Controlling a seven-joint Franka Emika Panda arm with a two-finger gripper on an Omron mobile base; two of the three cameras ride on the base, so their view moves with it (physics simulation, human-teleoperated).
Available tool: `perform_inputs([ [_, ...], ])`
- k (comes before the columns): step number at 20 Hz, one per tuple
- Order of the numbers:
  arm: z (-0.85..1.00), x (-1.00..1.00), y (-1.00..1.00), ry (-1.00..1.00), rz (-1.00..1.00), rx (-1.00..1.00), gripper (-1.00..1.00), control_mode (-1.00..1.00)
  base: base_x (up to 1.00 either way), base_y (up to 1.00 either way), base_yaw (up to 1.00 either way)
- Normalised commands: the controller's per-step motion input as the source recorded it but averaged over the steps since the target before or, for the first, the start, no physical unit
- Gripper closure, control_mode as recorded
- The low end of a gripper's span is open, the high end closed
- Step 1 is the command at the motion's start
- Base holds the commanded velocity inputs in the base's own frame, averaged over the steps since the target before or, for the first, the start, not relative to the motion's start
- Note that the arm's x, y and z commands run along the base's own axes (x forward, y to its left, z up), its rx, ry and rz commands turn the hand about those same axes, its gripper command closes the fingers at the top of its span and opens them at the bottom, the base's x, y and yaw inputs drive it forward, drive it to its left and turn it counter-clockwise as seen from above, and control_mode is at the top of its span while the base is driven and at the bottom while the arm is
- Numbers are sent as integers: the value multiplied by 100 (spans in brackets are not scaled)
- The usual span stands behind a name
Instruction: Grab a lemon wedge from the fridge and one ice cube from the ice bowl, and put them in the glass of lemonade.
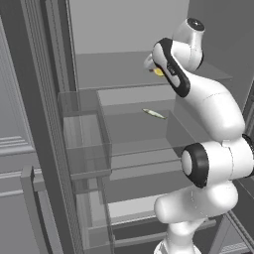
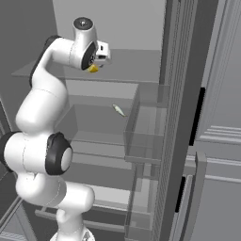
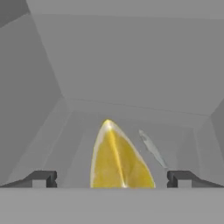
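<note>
Inside the open fridge (image 1: 124,74), on its upper shelf (image 1: 134,94) toward the front edge, the claw (image 3: 111,178) stands wide around the lemon wedge (image 3: 119,159), probably light, slick and squashy, best pinched across its flat cut faces.

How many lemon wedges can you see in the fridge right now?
1. The lemon wedge sits on an upper shelf of the fridge, between the open gripper fingers. The pale thin item on the shelf below isn't one. The arm may hide others.
</note>
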Motion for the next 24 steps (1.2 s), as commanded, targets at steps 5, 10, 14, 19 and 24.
perform_inputs([
  [5,-16,30,0,0,4,0,-100,-100,0,0,0],
  [10,0,-8,0,-2,2,0,-100,-100,0,0,0],
  [14,11,-26,0,-6,6,0,-100,-100,0,0,0],
  [19,-1,0,0,0,7,0,-100,-100,0,0,0],
  [24,-6,-10,0,0,8,0,-100,-100,0,0,0],
])
